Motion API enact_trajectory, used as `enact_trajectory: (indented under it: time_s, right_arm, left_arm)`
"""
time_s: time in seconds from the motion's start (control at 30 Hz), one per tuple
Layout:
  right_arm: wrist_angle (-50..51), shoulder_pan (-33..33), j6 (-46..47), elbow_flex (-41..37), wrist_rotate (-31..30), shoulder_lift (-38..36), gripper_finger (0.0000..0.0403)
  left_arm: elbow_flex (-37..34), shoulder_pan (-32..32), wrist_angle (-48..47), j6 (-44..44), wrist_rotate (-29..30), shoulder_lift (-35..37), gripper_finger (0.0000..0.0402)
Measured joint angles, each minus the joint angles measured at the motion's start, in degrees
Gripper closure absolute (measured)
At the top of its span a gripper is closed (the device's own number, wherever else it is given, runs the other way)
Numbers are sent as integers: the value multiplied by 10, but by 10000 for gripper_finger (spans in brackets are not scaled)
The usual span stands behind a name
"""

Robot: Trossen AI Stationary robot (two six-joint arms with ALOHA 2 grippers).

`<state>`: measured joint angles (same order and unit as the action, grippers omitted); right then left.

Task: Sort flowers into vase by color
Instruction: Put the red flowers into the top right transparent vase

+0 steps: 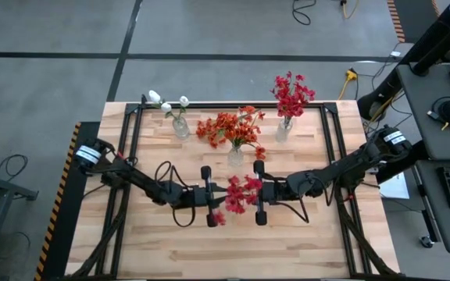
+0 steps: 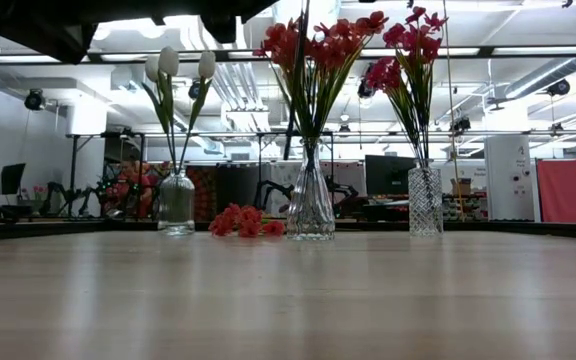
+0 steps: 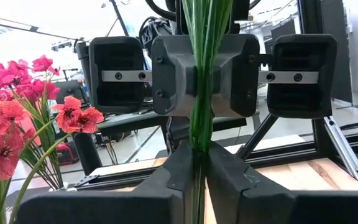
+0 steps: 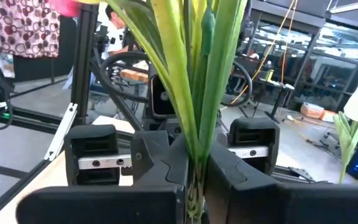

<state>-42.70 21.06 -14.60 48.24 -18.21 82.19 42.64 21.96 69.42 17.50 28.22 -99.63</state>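
A spray of crimson-red flowers [image 1: 241, 193] stands upright over the table's middle, held between my two grippers, which face each other. My left gripper [image 3: 197, 171] comes from the table's left and is shut on the spray's green stems. My right gripper [image 4: 194, 177] comes from the right and is shut on the same stems. At the back stand three glass vases: one with white blooms [image 1: 180, 125], one with orange blooms [image 1: 235, 154], one with crimson blooms [image 1: 285, 129]. My left gripper pinches the bundle of green stems [image 3: 197, 134] between its two fingers, coming level from the table's left and lying across them. The stems stand upright with the blooms above the fingers. No part of the spray shows on the table. My right gripper pinches the same bundle of stems [image 4: 197, 143] between its two fingers, coming level from the table's right, across the stems and right opposite my left gripper. The stems run upright through the hold, leaves and blooms above.
Orange blooms [image 2: 243, 222] lie on the table beside the middle vase [image 2: 310, 205]. A black metal frame [image 1: 330, 148] runs around the tabletop. The near half of the wooden table [image 1: 233, 250] lies bare.
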Motion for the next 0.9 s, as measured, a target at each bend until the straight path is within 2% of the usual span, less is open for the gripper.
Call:
enact_trajectory:
  time_s: [0.17,0.37,0.43,0.53,0.63,0.7,0.8,0.9]
  right_arm:
    - [39,0,5,4,2,-24,383]
    - [172,-1,55,23,-6,-97,384]
    - [216,-1,58,25,-42,-124,384]
    - [265,-1,43,24,-133,-168,384]
    - [302,-1,28,16,-223,-214,384]
    - [325,-1,28,9,-272,-242,383]
    - [339,-1,44,-7,-328,-284,381]
    - [339,-1,60,-33,-341,-328,381]
  left_arm:
    - [1,-2,0,-11,13,0,329]
    - [1,-1,-6,-14,32,0,252]
    - [1,-1,-9,-6,32,0,232]
    - [1,-1,-15,-1,53,1,212]
    - [1,1,-15,0,101,1,204]
    - [0,1,-18,0,106,1,203]
    - [0,2,-32,0,81,1,203]
    - [2,1,-44,0,33,0,203]
